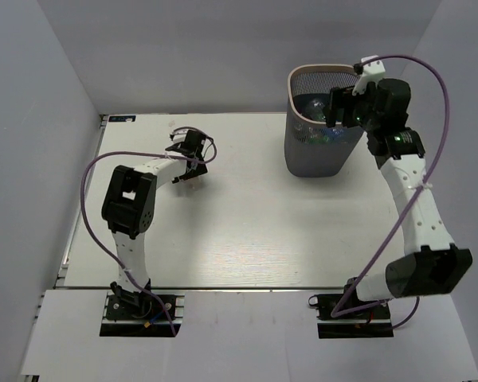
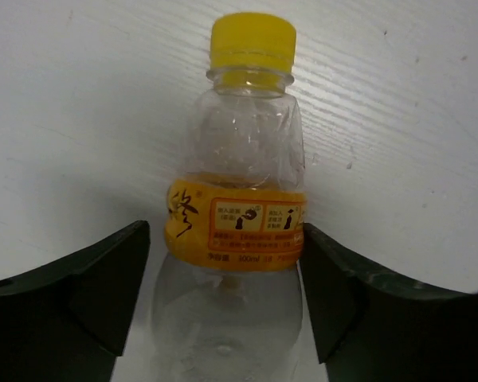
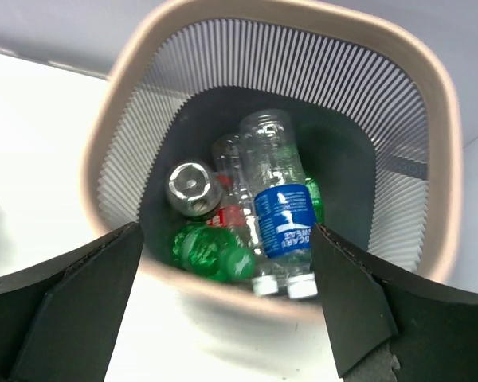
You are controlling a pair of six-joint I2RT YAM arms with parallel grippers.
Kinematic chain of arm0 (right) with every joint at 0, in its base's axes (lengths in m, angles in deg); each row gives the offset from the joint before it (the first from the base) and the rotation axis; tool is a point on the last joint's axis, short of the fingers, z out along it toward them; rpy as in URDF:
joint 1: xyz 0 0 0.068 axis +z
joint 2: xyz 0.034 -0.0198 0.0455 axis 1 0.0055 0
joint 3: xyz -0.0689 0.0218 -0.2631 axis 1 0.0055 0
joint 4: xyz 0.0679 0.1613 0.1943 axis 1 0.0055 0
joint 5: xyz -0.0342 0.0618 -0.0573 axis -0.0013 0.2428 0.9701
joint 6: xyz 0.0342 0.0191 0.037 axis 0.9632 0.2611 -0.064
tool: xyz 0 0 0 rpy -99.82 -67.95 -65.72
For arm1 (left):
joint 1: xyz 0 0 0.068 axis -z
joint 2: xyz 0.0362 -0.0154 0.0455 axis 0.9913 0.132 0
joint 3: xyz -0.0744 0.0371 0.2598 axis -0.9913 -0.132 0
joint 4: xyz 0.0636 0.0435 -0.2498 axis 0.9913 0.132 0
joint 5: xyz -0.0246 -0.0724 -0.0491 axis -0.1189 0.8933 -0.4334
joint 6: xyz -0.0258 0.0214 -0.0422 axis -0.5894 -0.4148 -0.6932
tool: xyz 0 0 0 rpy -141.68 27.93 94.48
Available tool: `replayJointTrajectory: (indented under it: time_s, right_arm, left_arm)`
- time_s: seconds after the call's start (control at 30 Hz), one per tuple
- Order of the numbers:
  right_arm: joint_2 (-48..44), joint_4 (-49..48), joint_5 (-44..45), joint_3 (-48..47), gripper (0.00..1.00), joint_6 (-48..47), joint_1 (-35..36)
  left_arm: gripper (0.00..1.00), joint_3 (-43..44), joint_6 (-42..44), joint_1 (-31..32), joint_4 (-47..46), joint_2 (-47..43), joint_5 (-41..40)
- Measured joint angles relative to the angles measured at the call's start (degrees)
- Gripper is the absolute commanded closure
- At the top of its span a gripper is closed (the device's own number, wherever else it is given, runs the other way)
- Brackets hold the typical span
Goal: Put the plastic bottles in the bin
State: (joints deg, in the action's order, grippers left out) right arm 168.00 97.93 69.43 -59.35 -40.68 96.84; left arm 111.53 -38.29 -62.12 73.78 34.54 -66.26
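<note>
Several bottles [image 3: 283, 215] lie in the bin [image 3: 303, 64]; right hand [image 3: 225, 263] gapes empty above. Left hand [image 2: 225, 239], fingers apart, straddles orange bottle [image 2: 239, 159] on worktop [image 2: 80, 103].

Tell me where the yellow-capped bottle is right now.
In the left wrist view, the yellow-capped bottle sits on the table between the fingers of the open left tool. That is the table's left side, far from the bin at the right rear.

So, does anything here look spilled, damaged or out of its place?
Nothing stands out. The plastic bottles lie heaped inside the bin, with no spill visible. One orange-labelled bottle lies on the table, capped and intact, inside the open left gripper.
</note>
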Motion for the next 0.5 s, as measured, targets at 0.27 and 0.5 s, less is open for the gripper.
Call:
replayJointTrajectory:
  time_s: [0.27,0.5]
  right_arm:
    - [-15.5,-1.2,-6.7,12.8,0.55,-0.7,-2.0]
    - [-27.9,7.7,-28.0,31.2,1.00,-19.8,-2.9]
  left_arm:
    - [0.80,-0.7,2.4,0.7,-2.4,-1.7,5.1]
    - [0.92,-2.7,3.3,2.5,-14.1,-15.0,18.8]
